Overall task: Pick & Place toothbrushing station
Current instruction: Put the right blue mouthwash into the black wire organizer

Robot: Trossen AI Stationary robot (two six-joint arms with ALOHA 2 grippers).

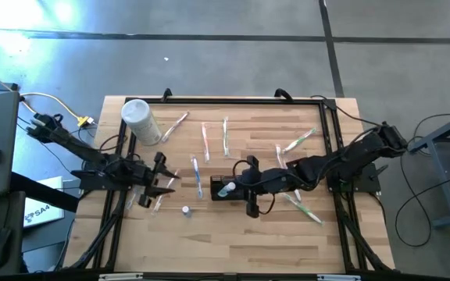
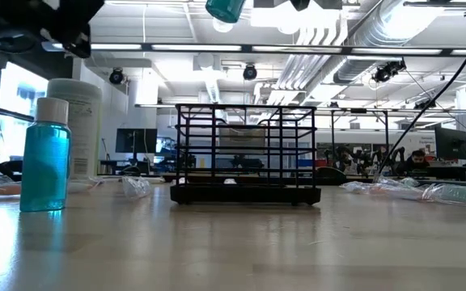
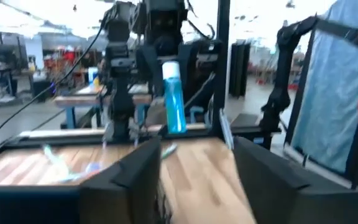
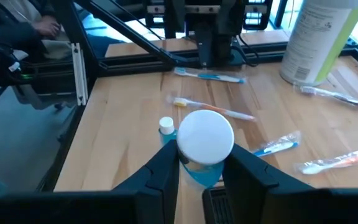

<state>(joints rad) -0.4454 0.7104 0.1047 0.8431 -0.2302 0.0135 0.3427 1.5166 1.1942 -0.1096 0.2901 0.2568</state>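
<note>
Pale wood-plank counter (image 1: 233,242) with a black frame along its edges, standing on a grey concrete floor; the low view looks past it into a large hall with ceiling strip lights, ducts and workbenches. Scattered on top: wrapped toothbrushes (image 1: 206,140) across the middle and right, a tall white canister (image 1: 140,121) at the far left corner, and a small blue bottle with a white cap (image 1: 186,210) standing alone toward the near edge. The near strip of the counter is bare, as is the near right area; the far edge is lined by the frame rail. Toothbrushing station (image 1: 223,190): black wire holder box, upright near the middle of the counter, seen in the low view (image 2: 245,153) as an open grid basket. Right pincer (image 1: 229,188) hangs directly over the station, clenched on a second blue bottle with a white cap (image 4: 205,140), held clear above the holder. Left pincer (image 1: 165,181) moves over the left-middle of the counter, well apart from the station, fingers (image 3: 132,180) spread and holding nothing.
</note>
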